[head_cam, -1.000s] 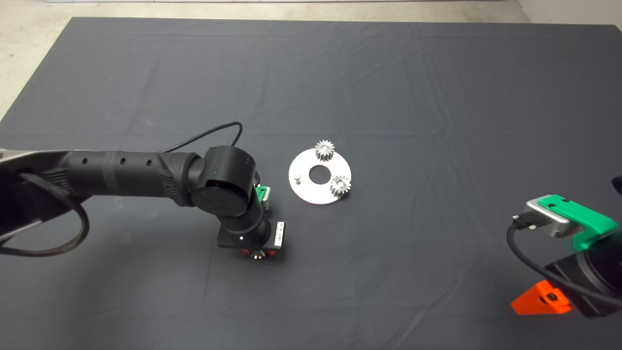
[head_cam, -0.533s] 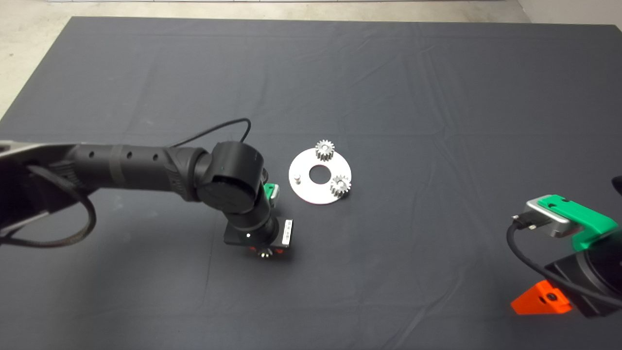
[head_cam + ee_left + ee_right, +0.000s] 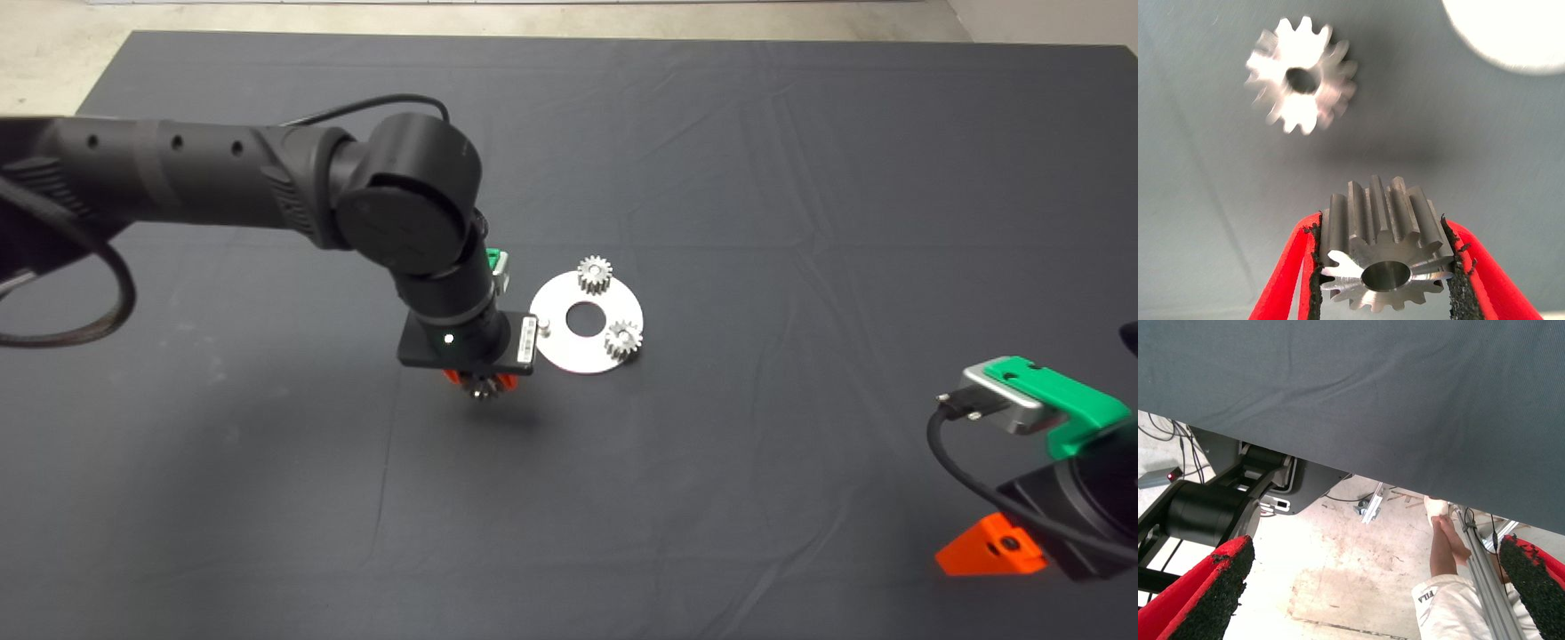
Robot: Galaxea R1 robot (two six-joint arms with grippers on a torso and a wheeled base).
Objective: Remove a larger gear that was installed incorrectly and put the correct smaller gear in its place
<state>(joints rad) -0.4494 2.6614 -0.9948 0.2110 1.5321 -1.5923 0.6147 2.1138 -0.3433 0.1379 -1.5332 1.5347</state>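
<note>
My left gripper [image 3: 481,384] hangs above the mat just left of the round silver plate [image 3: 569,357]. It is shut on the smaller gear [image 3: 481,388], gripped by its toothed sides between the red fingers in the left wrist view [image 3: 1385,267]. The larger gear [image 3: 1301,75] lies flat on the mat below; in the head view my arm hides it. The plate [image 3: 1511,33] carries two small silver gears [image 3: 594,273] [image 3: 622,339] and a bare pin [image 3: 545,327] on its left side. My right gripper [image 3: 991,549] is parked at the lower right, open and empty [image 3: 1371,587].
The plate has a round centre hole [image 3: 584,319]. The dark mat [image 3: 800,178] spreads wide around it. The right wrist view shows the mat's edge, the floor, the robot base [image 3: 1211,513] and a person's leg and shoe [image 3: 1448,600].
My left arm has lifted off the mat with the gear in its fingers and moved toward the plate's left side. The right arm has not moved.
</note>
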